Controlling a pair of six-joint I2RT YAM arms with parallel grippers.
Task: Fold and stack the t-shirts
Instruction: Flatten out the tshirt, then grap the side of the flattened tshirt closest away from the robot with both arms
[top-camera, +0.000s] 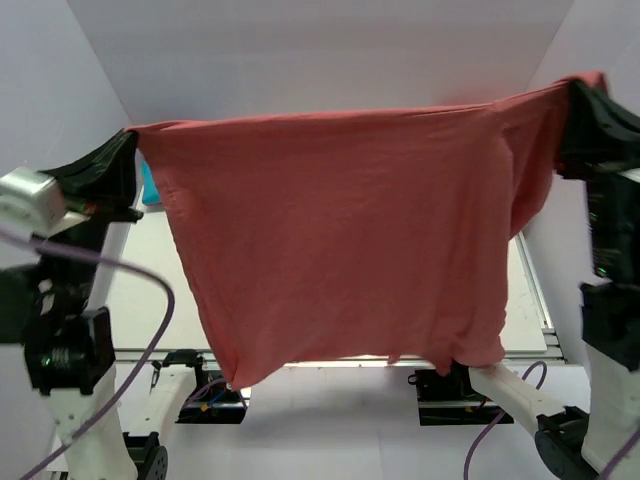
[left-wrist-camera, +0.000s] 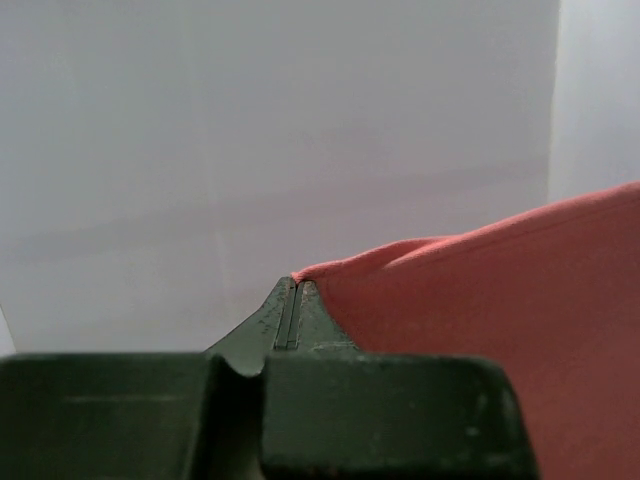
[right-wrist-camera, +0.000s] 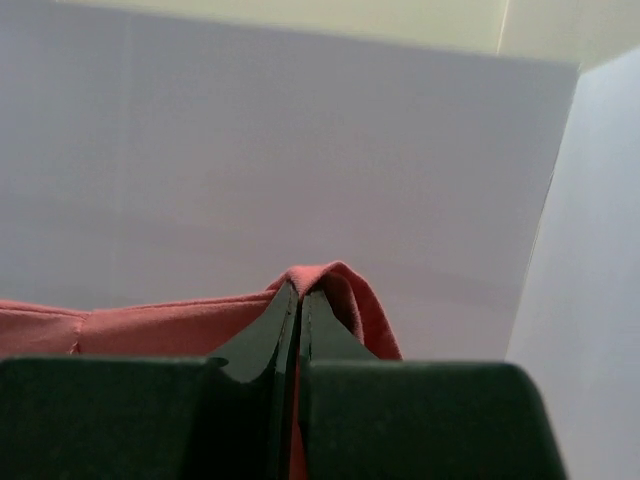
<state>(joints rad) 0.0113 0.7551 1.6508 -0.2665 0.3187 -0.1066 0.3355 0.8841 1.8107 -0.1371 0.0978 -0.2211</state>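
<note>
The dusty-red t-shirt (top-camera: 340, 230) is hanging above the table (top-camera: 135, 290), spreading like a soft, lightly creased curtain between both arms. The left gripper (top-camera: 130, 145) is clamping its dark jaws tight on the thin top left corner. The right gripper (top-camera: 578, 95) is pinching the top right corner, where cloth is bunching into a small rounded fold.

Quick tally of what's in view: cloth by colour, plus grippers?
salmon t-shirt: 1, hanging spread between the two grippers
teal cloth: 1, only a sliver behind the left arm; cannot tell if it is a shirt
Grippers: 2, left gripper and right gripper, each shut on a top corner of the salmon t-shirt
Total: 4
</note>
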